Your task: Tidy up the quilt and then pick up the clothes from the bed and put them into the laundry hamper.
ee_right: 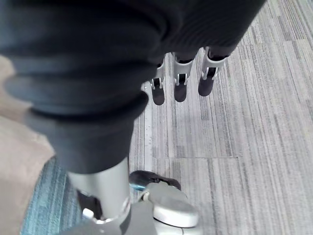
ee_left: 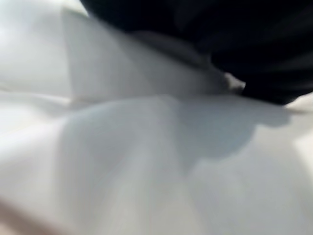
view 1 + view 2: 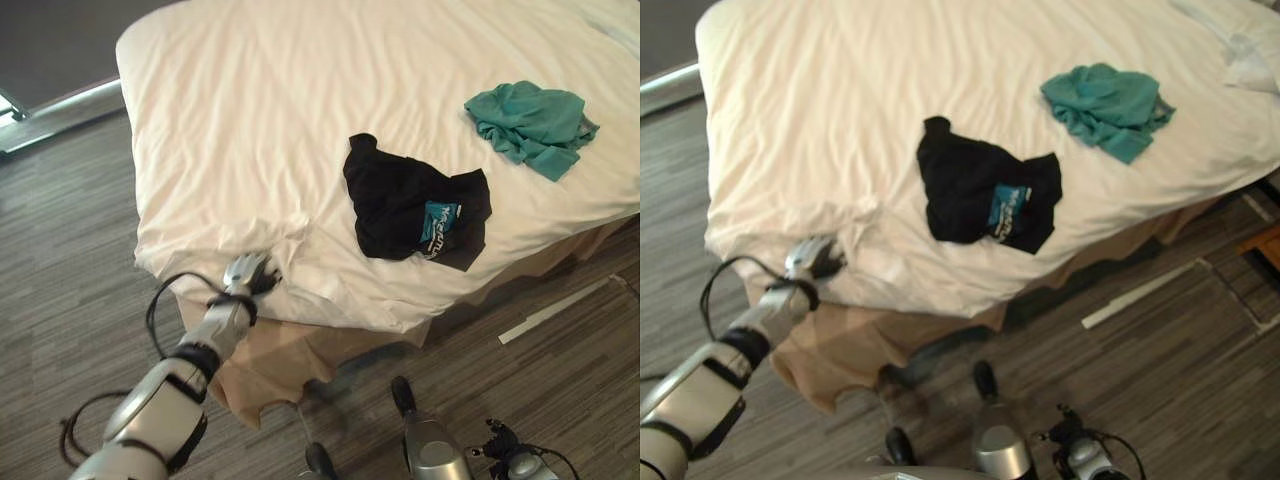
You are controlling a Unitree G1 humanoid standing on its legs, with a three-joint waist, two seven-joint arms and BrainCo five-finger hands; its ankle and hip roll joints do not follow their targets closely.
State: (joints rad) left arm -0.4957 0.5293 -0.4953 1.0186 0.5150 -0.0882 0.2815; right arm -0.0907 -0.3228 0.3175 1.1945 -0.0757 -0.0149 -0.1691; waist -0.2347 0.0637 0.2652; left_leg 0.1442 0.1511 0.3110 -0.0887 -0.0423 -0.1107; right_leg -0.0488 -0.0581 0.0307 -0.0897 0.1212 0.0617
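Note:
A white quilt (image 3: 270,110) covers the bed, wrinkled toward its near corner. My left hand (image 3: 250,271) is at that corner's edge, fingers curled into the cloth; the left wrist view has white quilt folds (image 2: 146,161) very close. On the quilt lie a crumpled black garment with a teal print (image 3: 400,205) and, further right, a bunched teal garment (image 3: 532,122). Both are well away from my left hand. My right hand (image 1: 180,83) hangs low over the grey floor, fingers straight and holding nothing.
A tan bed skirt (image 3: 275,360) hangs below the quilt at the near corner. Grey wood-look floor (image 3: 70,250) surrounds the bed. A white strip (image 3: 552,311) lies on the floor to the right. White bedding (image 3: 1248,48) is bunched at the bed's far right.

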